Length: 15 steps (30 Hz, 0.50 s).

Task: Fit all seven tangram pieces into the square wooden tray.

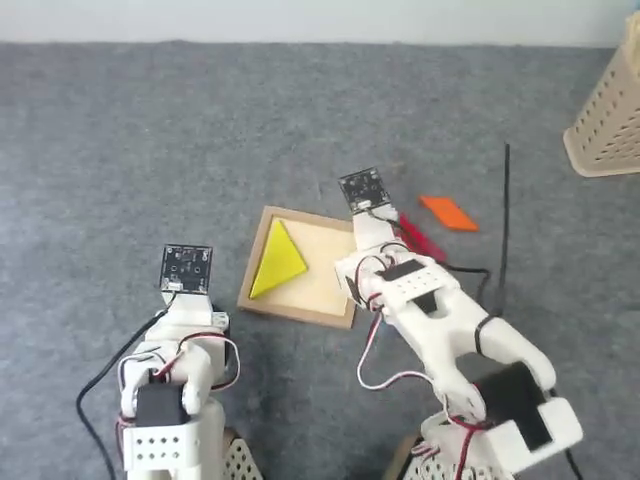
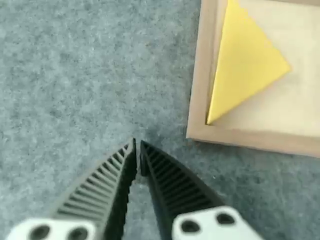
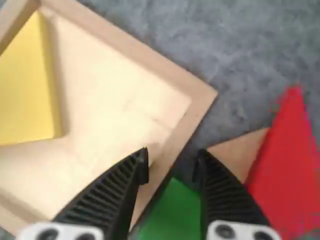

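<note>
Early in the fill: yellow triangle [image 1: 277,260] seated at left of tray [image 1: 300,312]. Next, probably: clamp green piece [image 3: 172,210] just right of the rim, lift over, lay flat. Right gripper [image 3: 171,167] part-open, straddling right rim, apparently gripping nothing. Left gripper [image 2: 137,147] closed, empty, near-left of tray.

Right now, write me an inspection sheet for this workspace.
Surface: grey carpet over the table.
Job's things: square wooden tray, yellow triangular piece inside; green piece and red triangular piece beside its rim; orange parallelogram piece farther off.
Clutter: cream slotted basket at the far edge.
Hands: left hand shut, near the tray; right hand open above the tray's rim and the green piece.
Cables: black cable on the carpet; thin wires along the arms.
Surroundings: pale strip beyond the carpet.
</note>
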Each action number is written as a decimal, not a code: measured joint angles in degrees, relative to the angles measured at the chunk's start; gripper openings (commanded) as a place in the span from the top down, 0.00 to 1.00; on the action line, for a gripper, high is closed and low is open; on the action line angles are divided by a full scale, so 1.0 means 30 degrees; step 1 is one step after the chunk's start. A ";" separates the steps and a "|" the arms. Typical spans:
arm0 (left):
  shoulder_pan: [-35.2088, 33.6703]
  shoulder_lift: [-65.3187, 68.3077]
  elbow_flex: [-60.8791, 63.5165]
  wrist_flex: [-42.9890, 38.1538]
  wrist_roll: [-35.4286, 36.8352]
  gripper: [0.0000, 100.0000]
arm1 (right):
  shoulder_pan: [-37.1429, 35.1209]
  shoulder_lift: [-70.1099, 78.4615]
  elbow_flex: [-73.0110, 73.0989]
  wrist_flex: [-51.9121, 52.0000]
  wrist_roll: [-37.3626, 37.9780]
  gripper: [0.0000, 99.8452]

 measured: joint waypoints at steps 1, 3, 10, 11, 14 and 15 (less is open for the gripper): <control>-0.0029 0.0000 0.0000 0.0000 0.0000 0.98 | -0.0029 0.0088 -0.0088 0.0088 0.0000 0.82; -0.0029 0.0000 0.0000 0.0000 0.0000 0.98 | 0.0088 0.0147 -0.0205 0.0147 0.0000 0.82; 0.0000 0.0000 0.0000 0.0000 0.0000 0.98 | 0.1700 0.0176 -0.0322 0.0176 0.0000 0.82; 0.0000 0.0000 0.0000 0.0000 0.0000 0.98 | 0.2081 0.0176 -0.0469 0.0176 0.0000 0.82; -0.0029 0.0000 0.0000 0.0000 0.0000 0.98 | 0.3165 0.0176 -0.0762 0.0176 0.0000 0.82; -0.0029 0.0000 0.0000 0.0000 0.0000 0.98 | 0.3429 0.0176 -0.0821 0.0176 0.0000 0.82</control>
